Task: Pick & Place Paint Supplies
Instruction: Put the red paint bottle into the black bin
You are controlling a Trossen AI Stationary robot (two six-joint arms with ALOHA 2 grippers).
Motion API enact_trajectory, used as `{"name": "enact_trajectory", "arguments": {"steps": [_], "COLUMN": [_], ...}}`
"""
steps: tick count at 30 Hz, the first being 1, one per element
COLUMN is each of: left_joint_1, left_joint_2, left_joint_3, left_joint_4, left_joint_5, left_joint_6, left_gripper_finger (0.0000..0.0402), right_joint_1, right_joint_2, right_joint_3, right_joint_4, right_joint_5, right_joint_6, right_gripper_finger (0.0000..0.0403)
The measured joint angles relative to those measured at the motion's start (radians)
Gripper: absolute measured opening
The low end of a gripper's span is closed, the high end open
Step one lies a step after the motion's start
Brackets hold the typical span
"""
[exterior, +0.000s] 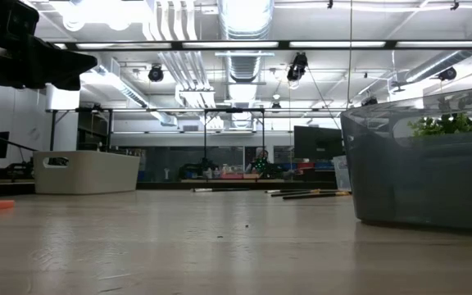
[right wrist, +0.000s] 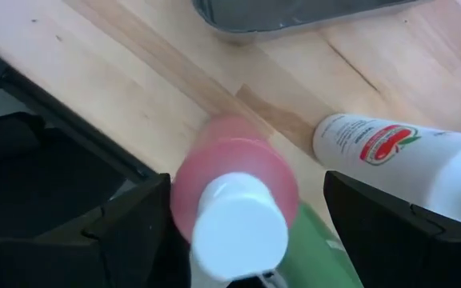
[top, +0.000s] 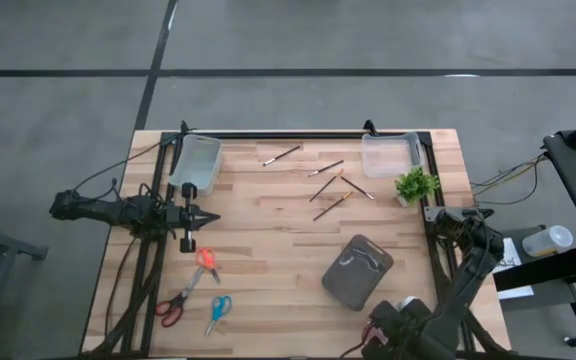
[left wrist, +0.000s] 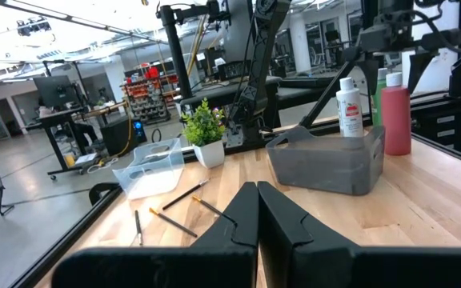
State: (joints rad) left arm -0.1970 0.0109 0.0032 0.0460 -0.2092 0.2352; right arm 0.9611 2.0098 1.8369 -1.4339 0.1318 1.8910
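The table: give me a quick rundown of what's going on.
The right gripper hangs open over a red paint bottle, fingers on either side, not yet closed; a white bottle and a green one stand close by. The grey bin sits nearby. The left gripper waits shut, empty, over the table's left side. Paintbrushes lie scattered mid-table.

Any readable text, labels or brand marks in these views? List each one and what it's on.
None can be read.
White bottle: red and green label, its print too blurred.
White bottle, left wrist view: small red mark, too small.
Red bottle: no label seen.
Grey bin: no text seen.
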Motion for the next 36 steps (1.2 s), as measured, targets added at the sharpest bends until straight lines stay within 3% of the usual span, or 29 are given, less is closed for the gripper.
{"name": "enact_trajectory", "arguments": {"steps": [11, 36], "left_joint_1": [0.000, 0.000], "left_joint_2": [0.000, 0.000], "left_joint_3": [0.000, 0.000], "left_joint_4": [0.000, 0.000], "left_joint_5": [0.000, 0.000], "left_joint_6": [0.000, 0.000], "left_gripper_finger": [0.0000, 0.0000], "right_joint_1": [0.000, 0.001], "right_joint_2": [0.001, 0.001], "right_joint_3": [-0.083, -0.085], "right_joint_4": [0.091, 0.118], "right_joint_5": [-0.010, -0.010], "right_joint_6": [0.002, -0.010], "right_gripper_finger": [0.0327, 0.0327]}}
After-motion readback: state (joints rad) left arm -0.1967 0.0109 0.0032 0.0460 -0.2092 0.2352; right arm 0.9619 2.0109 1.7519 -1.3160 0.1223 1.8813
